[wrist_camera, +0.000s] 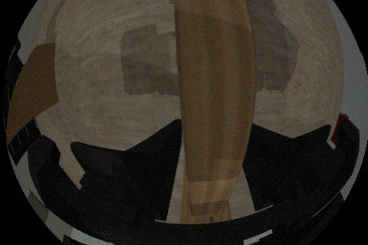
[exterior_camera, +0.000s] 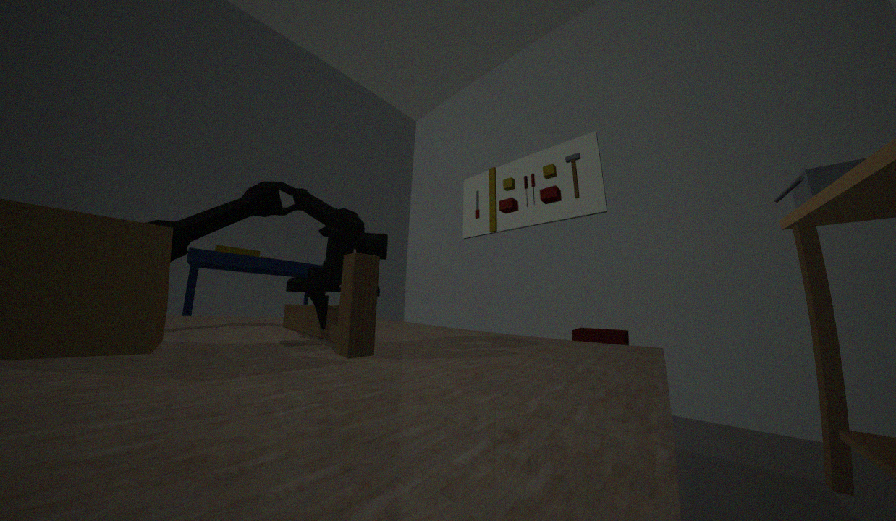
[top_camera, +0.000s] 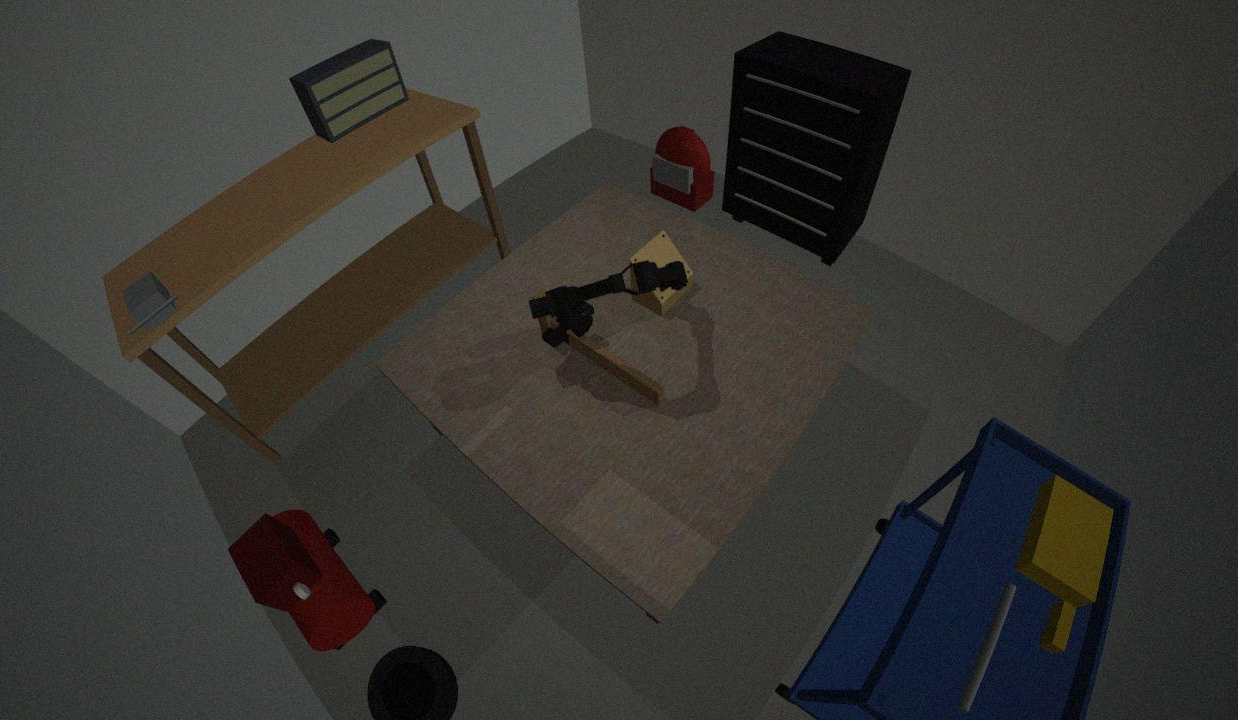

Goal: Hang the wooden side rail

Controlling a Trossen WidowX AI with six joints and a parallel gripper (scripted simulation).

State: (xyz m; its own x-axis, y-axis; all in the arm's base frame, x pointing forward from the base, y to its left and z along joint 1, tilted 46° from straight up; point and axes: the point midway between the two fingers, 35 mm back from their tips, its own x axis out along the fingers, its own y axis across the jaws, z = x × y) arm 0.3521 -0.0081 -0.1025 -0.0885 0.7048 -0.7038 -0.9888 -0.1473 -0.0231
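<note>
While the rail (top_camera: 616, 366) (exterior_camera: 302, 317) (wrist_camera: 216, 84) lies between the fingers of my tool (top_camera: 560, 338) (exterior_camera: 323, 323) (wrist_camera: 205, 122), unclenched around it, its far end points toward the middle of the worktop (top_camera: 551, 420) (exterior_camera: 438, 421) (wrist_camera: 103, 73).

You're in a workshop: see the hammer (exterior_camera: 575, 176) on the wall's tool board (exterior_camera: 590, 194), the black drawer cabinet (top_camera: 806, 147) and the blue tool cart (top_camera: 988, 438)

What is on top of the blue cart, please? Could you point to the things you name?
On the blue cart (top_camera: 902, 611) (exterior_camera: 250, 261) lie a large yellow box (top_camera: 1066, 540) (exterior_camera: 237, 250), a small yellow block (top_camera: 1058, 626) and a grey rod (top_camera: 988, 646). Whatever the large box covers cannot be seen.
</note>
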